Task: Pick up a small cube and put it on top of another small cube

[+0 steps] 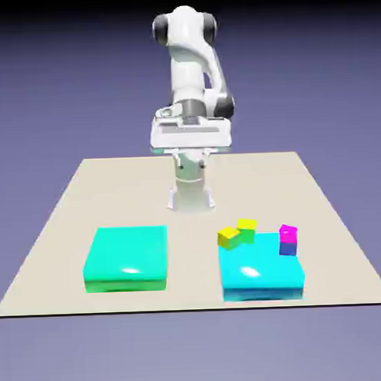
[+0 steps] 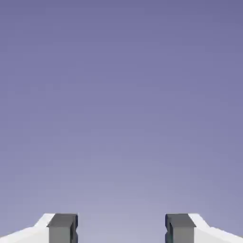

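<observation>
We see white two-finger gripper (image 2: 121,228) released, jaws apart w/ nothing btwn, only backdrop ahead | tiny magenta-pink small cube (image 1: 288,233) sits right behind another small cube (image 1: 288,248) at far right corner of flat cyan block (image 1: 262,278) | two yellow cubes (image 1: 237,232) touching, at that block's far left corner | flat green-cyan block (image 1: 126,259) well apart, exterior view's left, on beige table (image 1: 55,221)

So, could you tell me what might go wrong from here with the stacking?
1. The pink cube sits right behind another cube at the cyan block's corner; a clumsy grasp could knock both off.
2. The yellow cubes lie close by and could be bumped or picked by mistake.
3. The open gripper sees only backdrop in the hand view, so the approach starts without the cubes in sight.
</observation>
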Robot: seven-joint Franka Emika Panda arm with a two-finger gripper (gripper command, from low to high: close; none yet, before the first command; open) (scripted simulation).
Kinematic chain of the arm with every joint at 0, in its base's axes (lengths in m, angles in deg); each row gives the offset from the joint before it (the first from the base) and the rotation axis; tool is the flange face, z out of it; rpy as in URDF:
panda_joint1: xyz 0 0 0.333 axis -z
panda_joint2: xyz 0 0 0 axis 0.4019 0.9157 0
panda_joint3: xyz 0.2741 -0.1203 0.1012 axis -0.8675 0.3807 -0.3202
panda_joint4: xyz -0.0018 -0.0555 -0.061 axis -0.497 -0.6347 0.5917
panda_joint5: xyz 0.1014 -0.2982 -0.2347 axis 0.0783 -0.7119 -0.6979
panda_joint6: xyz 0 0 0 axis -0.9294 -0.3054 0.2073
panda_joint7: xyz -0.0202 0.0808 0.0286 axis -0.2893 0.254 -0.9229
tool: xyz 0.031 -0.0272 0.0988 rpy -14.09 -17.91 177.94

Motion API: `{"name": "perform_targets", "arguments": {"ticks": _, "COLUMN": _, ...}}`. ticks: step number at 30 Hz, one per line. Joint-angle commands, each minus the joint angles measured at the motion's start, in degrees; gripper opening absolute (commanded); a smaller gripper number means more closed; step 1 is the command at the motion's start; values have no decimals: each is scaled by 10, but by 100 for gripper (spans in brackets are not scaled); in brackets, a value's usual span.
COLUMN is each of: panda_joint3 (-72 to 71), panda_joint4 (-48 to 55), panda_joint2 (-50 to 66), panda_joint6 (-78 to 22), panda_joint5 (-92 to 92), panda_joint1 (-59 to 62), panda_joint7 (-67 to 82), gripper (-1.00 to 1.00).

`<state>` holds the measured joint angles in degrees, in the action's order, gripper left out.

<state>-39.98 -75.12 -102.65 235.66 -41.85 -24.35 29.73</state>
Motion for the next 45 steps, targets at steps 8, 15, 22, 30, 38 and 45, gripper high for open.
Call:
{"name": "perform_targets", "arguments": {"ticks": 8, "panda_joint3": -107, "panda_joint4": 150, "panda_joint2": 159, "panda_joint6": -190, "panda_joint5": -128, "panda_joint1": -9, "panda_joint7": 29, "gripper": 0}}
{"name": "perform_targets", "arguments": {"ticks": 15, "panda_joint3": -203, "panda_joint4": 280, "panda_joint2": 304, "panda_joint6": -360, "panda_joint5": -234, "panda_joint1": -17, "panda_joint7": 42, "gripper": 0}}
{"name": "perform_targets", "arguments": {"ticks": 22, "panda_joint3": -296, "panda_joint4": 403, "panda_joint2": 450, "panda_joint6": -526, "panda_joint5": -329, "panda_joint1": -26, "panda_joint7": 42, "gripper": 0}}
{"name": "perform_targets", "arguments": {"ticks": 30, "panda_joint3": -385, "panda_joint4": 496, "panda_joint2": 616, "panda_joint6": -693, "panda_joint5": -365, "panda_joint1": -40, "panda_joint7": -50, "gripper": 0}}
{"name": "perform_targets", "arguments": {"ticks": 38, "panda_joint3": -475, "panda_joint4": 589, "panda_joint2": 782, "panda_joint6": -860, "panda_joint5": -401, "panda_joint1": -54, "panda_joint7": -143, "gripper": 0}}
{"name": "perform_targets", "arguments": {"ticks": 45, "panda_joint3": -554, "panda_joint4": 670, "panda_joint2": 927, "panda_joint6": -1006, "panda_joint5": -433, "panda_joint1": -66, "panda_joint7": -223, "gripper": 0}}
